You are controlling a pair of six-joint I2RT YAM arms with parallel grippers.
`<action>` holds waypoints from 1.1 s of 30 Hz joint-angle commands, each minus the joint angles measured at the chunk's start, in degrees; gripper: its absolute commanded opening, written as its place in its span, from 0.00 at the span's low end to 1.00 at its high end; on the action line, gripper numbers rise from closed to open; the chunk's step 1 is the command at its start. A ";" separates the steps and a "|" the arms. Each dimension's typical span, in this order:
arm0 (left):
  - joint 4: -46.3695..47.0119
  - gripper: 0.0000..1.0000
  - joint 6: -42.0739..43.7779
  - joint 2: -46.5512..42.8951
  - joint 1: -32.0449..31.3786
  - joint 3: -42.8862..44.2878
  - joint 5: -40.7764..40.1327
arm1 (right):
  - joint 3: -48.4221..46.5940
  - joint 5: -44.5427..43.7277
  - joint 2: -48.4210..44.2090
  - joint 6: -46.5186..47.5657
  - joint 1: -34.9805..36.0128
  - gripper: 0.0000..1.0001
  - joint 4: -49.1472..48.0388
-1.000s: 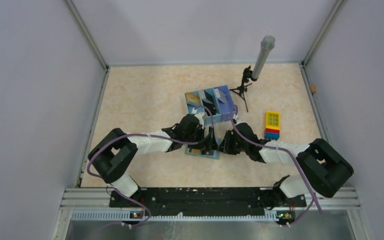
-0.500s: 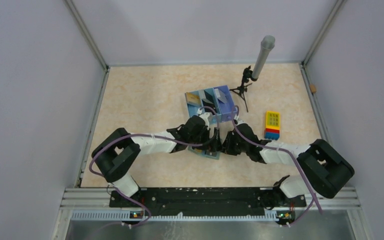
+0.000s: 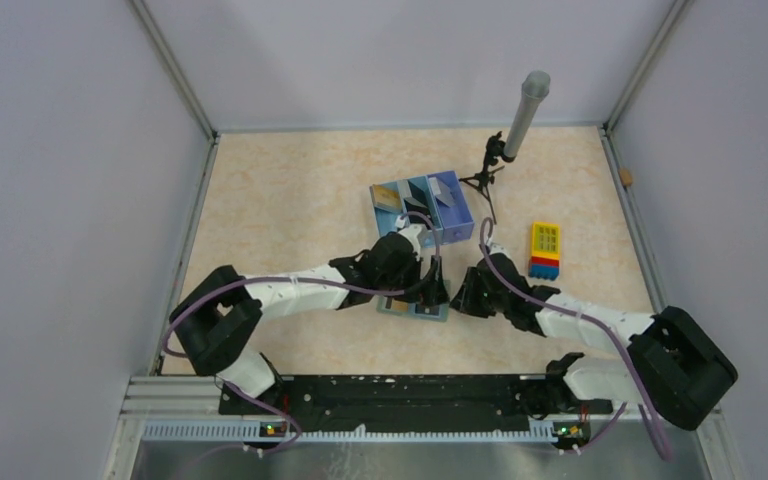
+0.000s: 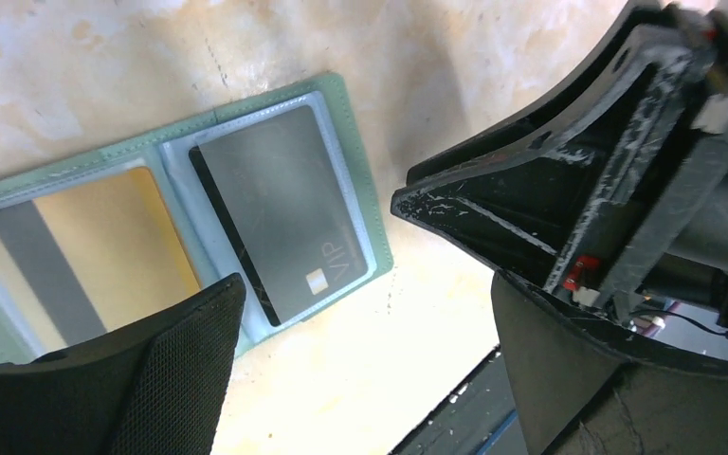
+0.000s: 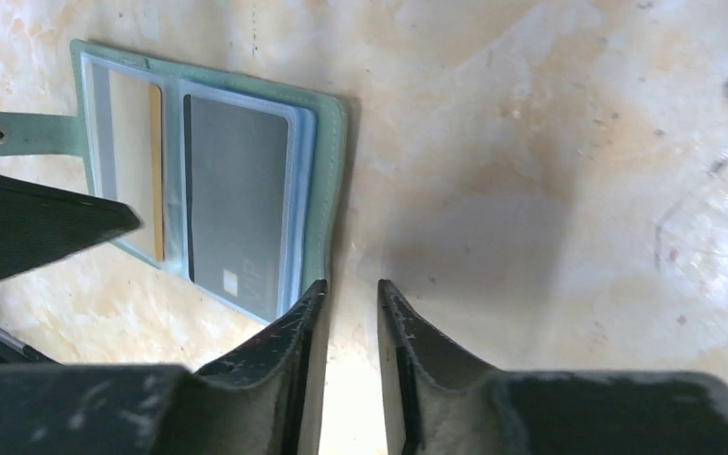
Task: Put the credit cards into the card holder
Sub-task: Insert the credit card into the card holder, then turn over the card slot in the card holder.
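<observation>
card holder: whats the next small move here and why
Probably keep the right gripper low by the card holder and close it again. The gold card and the dark grey card both lie inside the clear sleeves of the open grey-green folding card holder; the right gripper's narrowly parted jaws hold nothing beside its edge, and the left gripper hangs open above it, empty.

Robot lab (grey enclosure walls (image 3: pixel 80 200)).

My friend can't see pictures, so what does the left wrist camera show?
An open green card holder lies flat on the pale table, a gold card in one pocket and a grey card in the other. The left gripper is wide open near it.
</observation>
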State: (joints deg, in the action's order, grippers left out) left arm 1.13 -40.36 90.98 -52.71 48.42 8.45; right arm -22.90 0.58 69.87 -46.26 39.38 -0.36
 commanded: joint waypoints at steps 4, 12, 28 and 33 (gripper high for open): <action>-10.37 0.99 3.76 -8.59 0.50 3.34 -7.50 | -0.64 -0.99 -7.22 1.49 0.53 0.30 5.43; -12.58 0.98 2.83 -10.86 5.24 -1.93 -12.24 | -1.33 6.56 -4.29 1.82 0.53 0.29 -1.34; -14.22 0.72 3.32 -6.77 6.58 -3.62 -17.76 | -0.42 11.29 2.23 -0.38 0.53 0.21 -8.96; -13.87 0.69 3.17 -5.81 6.75 -3.83 -17.59 | -0.39 10.74 2.99 -0.65 0.57 0.20 -8.45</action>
State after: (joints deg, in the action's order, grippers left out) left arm -13.63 -37.34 84.55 -46.22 44.91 -8.27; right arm -22.90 11.31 71.88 -46.39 39.38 -6.90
